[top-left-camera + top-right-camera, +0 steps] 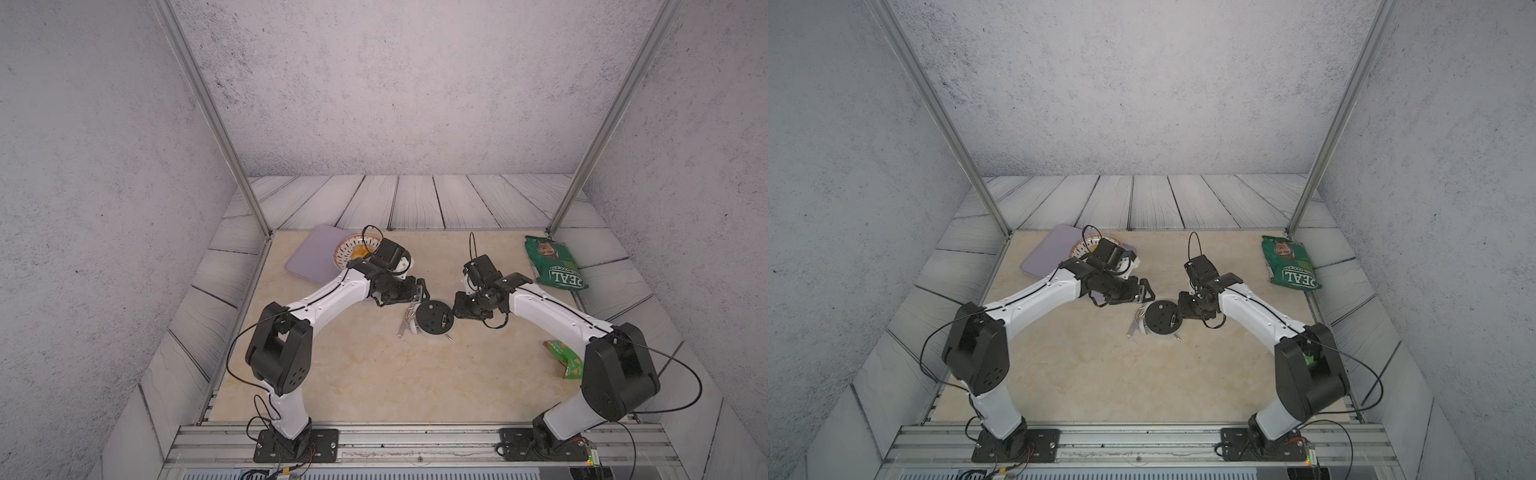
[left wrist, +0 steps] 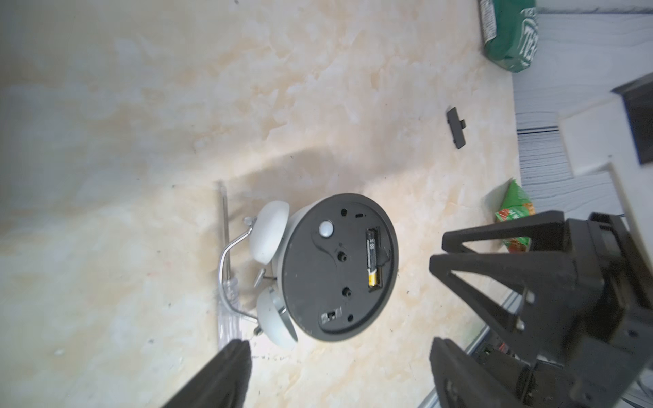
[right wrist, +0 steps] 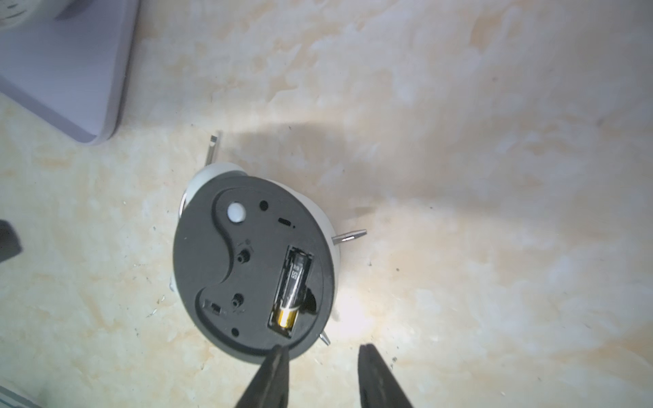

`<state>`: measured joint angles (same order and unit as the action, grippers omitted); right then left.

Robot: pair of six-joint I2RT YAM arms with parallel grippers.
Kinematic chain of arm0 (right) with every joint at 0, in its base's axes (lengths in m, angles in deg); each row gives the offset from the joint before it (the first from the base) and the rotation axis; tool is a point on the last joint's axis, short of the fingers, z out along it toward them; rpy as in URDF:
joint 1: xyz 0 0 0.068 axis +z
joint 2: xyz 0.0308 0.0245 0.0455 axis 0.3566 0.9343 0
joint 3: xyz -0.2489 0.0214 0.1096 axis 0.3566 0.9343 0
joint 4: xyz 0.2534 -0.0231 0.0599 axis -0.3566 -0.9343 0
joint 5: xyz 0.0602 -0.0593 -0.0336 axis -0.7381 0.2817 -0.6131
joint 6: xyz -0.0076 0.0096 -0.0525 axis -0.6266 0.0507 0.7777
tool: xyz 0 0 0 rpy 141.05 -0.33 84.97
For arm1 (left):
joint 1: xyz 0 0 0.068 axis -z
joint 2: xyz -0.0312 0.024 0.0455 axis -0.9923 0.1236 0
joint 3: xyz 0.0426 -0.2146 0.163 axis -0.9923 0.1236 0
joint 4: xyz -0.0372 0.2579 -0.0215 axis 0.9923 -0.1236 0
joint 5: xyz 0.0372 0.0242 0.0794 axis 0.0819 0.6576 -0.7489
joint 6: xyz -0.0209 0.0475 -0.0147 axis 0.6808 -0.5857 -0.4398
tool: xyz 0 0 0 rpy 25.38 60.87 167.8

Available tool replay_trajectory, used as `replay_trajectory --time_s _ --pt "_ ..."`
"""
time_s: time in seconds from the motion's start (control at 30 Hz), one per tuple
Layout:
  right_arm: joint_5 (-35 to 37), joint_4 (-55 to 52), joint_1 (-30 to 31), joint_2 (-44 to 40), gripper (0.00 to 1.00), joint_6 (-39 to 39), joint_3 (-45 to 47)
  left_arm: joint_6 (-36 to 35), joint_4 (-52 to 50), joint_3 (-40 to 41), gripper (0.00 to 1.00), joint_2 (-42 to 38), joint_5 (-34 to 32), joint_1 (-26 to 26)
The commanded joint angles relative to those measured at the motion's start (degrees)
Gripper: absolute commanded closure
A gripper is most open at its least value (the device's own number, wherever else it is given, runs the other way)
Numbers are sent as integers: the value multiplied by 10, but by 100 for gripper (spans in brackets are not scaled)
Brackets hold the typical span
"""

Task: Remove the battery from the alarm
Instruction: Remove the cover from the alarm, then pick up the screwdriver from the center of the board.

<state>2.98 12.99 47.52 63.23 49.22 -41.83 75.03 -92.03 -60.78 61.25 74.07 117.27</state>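
The alarm lies face down mid-table, its round black back panel facing up. The battery, black with a gold end, sits in the uncovered compartment near the panel's rim. My right gripper is open just beside the alarm's rim by the battery's gold end, one fingertip over the rim, with nothing between the fingers. My left gripper stands wide open and empty on the alarm's far-left side, well above the table.
A clear-handled screwdriver lies against the alarm's bells. A small black cover lies loose on the table. A purple tray with a patterned bowl is at the back left. Two green snack bags are on the right.
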Motion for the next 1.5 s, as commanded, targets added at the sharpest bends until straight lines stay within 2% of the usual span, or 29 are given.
replay_trajectory --time_s 0.0,0.13,0.23,0.3,0.43,0.6,0.83,0.97,1.27,1.47 --pt "46 -88 -3 -46 55 33 -21 -51 -72 65 25 -40 -39 -20" --pt "62 -105 -3 -82 42 30 2 -95 -129 114 42 -65 -106 -20" --pt "62 -97 -3 -102 35 17 27 -117 -151 131 50 -54 -130 -19" --pt "56 -83 -3 -108 33 8 40 -122 -148 130 51 -39 -140 -19" --pt "37 -72 -3 -96 33 5 43 -128 -141 88 53 16 -117 -17" --pt "35 -68 -3 -94 33 7 42 -126 -109 71 48 58 -66 3" --pt "26 -59 -3 -88 33 2 48 -128 -113 7 47 133 -92 22" --pt "24 -55 -3 -95 33 0 53 -135 -125 -11 51 165 -123 24" --pt "20 -50 -3 -98 33 -4 70 -132 -120 -63 60 219 -136 24" --pt "16 -57 -3 -96 34 -1 64 -137 -134 -69 77 227 -173 22"
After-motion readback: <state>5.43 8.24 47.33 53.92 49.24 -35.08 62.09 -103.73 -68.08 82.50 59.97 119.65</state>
